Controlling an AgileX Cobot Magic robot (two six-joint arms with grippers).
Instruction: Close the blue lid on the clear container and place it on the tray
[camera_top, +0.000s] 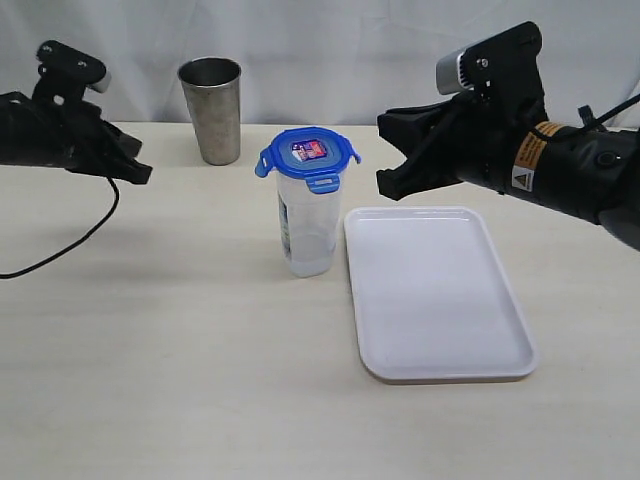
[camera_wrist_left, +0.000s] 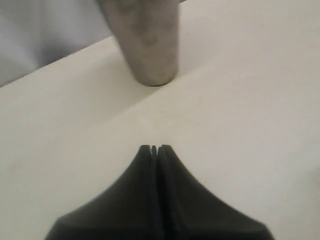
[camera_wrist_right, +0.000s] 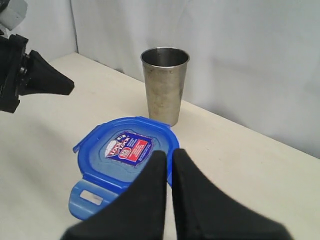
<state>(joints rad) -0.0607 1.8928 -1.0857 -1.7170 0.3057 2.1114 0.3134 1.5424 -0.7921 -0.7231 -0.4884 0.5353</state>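
Left gripper (camera_wrist_left: 154, 148) is seen pressed together; right gripper (camera_wrist_right: 165, 155) apparently likewise. Steel tumbler (camera_top: 211, 108) is noted behind clear container (camera_top: 306, 230), tray (camera_top: 432, 290) just beside.

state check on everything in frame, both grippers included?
blue lid: sitting on the container, flaps splayed out, not latched.
clear container: upright on the table, beside the tray, not on it.
tray: flat on the table, nothing on it.
steel tumbler: upright, clear of both grippers.
left gripper: shut, holding nothing.
right gripper: near the lid, holding nothing; shut.
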